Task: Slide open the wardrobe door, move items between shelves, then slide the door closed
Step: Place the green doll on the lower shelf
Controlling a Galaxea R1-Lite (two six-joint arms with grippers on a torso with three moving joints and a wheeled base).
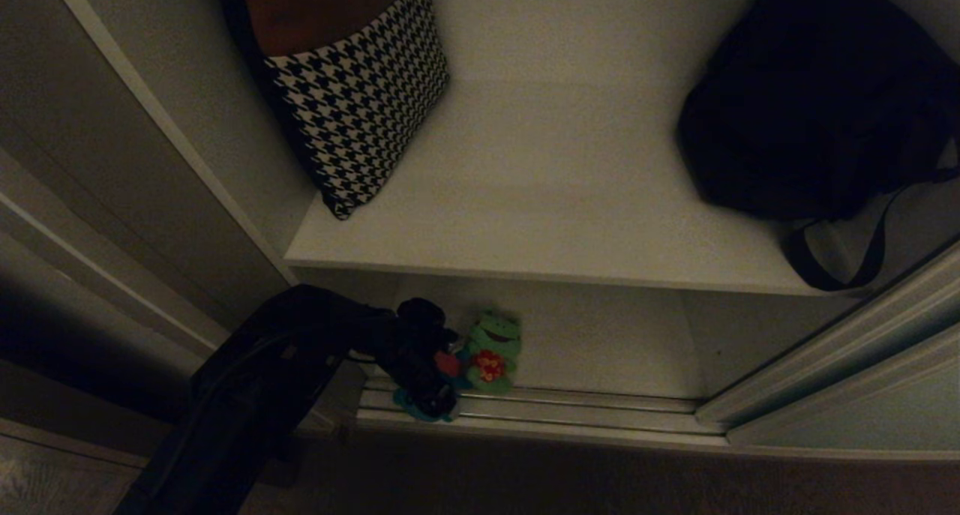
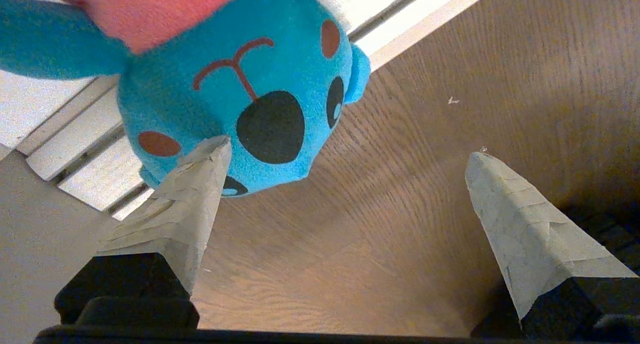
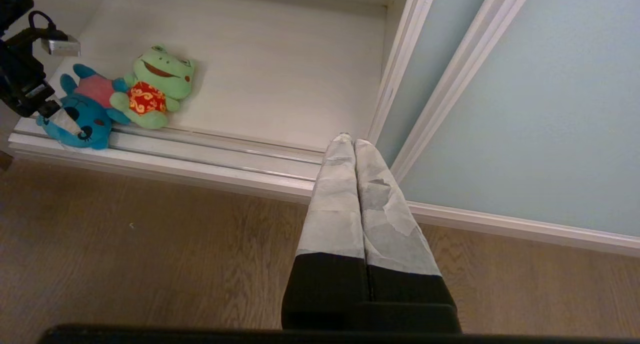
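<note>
Door's slid aside, so your left gripper (image 2: 345, 156) has a clear reach low at the wardrobe's front edge. The teal plush toy (image 3: 82, 116) lies half on the floor track (image 3: 200, 151), touching the green frog plush (image 3: 155, 86) on the lower shelf (image 3: 280, 78). Jaws spread wide, holding nothing; one fingertip (image 2: 210, 156) brushes teal's face (probably lining up). Right gripper (image 3: 350, 141) pressed together, parked.

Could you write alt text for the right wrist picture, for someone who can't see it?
Two plush toys, a teal one and a green frog, lie touching at the front of a white wardrobe shelf, the open left gripper at the teal one. The right gripper hangs shut above wooden floor.
</note>
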